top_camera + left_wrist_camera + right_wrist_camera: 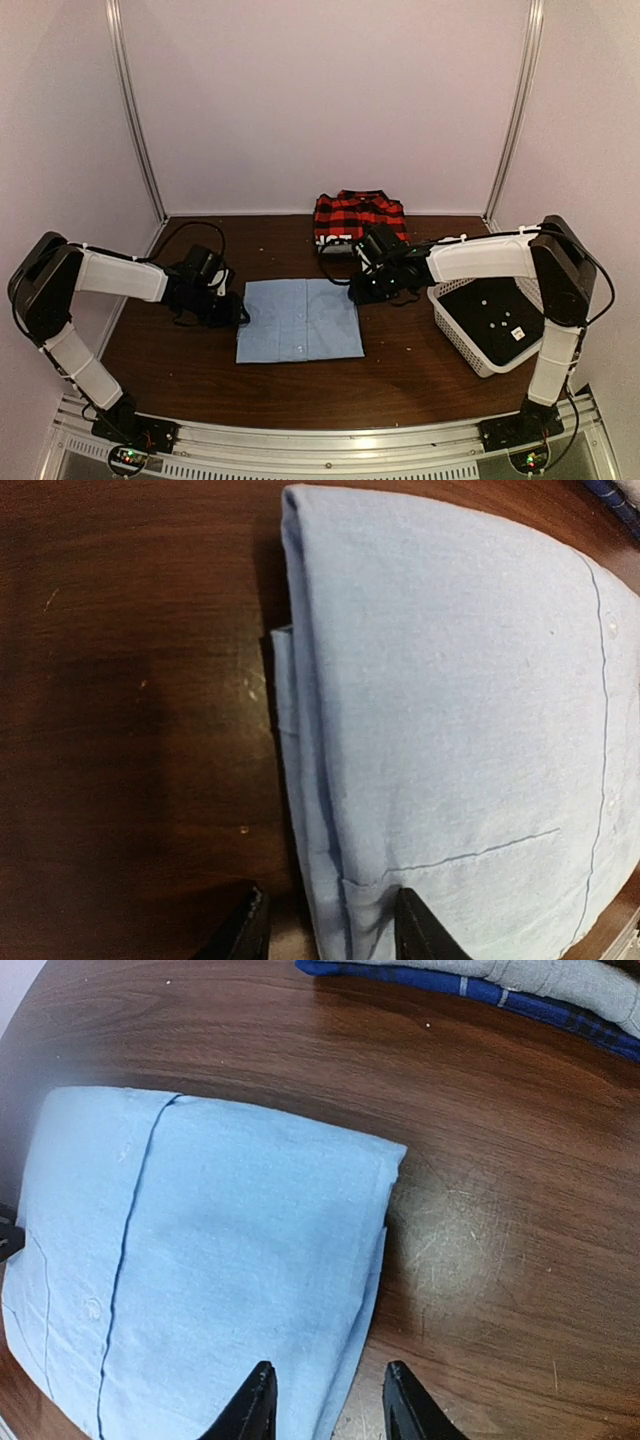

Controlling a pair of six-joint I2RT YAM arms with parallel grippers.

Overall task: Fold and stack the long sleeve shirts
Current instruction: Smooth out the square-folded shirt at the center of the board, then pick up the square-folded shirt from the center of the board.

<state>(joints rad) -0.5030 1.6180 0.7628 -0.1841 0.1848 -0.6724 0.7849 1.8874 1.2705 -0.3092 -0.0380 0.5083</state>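
The light blue shirt (300, 320) lies folded mid-frame on the table (400, 385) — soft, light, its layers likely to slide. Left tool (330, 930) and right tool (330, 1405) straddle its side edges, half-open, gripping nothing. I'd pinch every layer there. The plaid shirt (360, 215) sits folded at upper centre.

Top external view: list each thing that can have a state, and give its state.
light blue shirt, folded flat
plaid shirt, folded, at the back
basket, upright
left gripper, fingers apart astride the blue shirt's edge
right gripper, fingers apart astride its other edge
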